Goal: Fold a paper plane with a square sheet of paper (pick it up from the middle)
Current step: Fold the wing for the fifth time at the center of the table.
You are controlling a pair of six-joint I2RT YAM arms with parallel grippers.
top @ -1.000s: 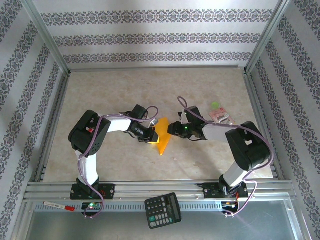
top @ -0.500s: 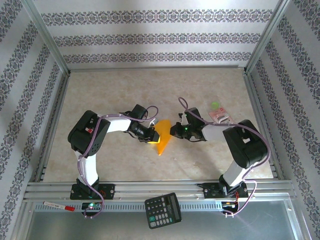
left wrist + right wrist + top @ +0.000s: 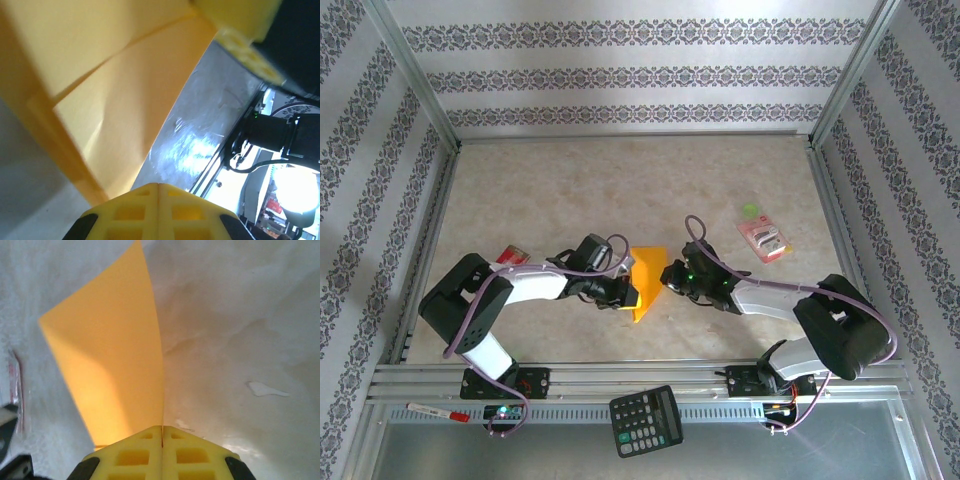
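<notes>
The paper plane (image 3: 650, 275) is at the middle of the worktop (image 3: 570, 190), its left edge partly hidden by the left hand (image 3: 631, 293) (fingers pressed together; whether on paper, I cannot tell). The right hand (image 3: 667, 278) pinches its right edge.

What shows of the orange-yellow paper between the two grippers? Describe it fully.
The paper is thin, plain orange-yellow, folded into layers with visible creases, wide at its far end and narrowing to a point toward the arms' bases. It sits mid-table between the arms. The right gripper is shut on its right edge, the sheet running in between its closed jaws; the left gripper is shut at its left edge.
</notes>
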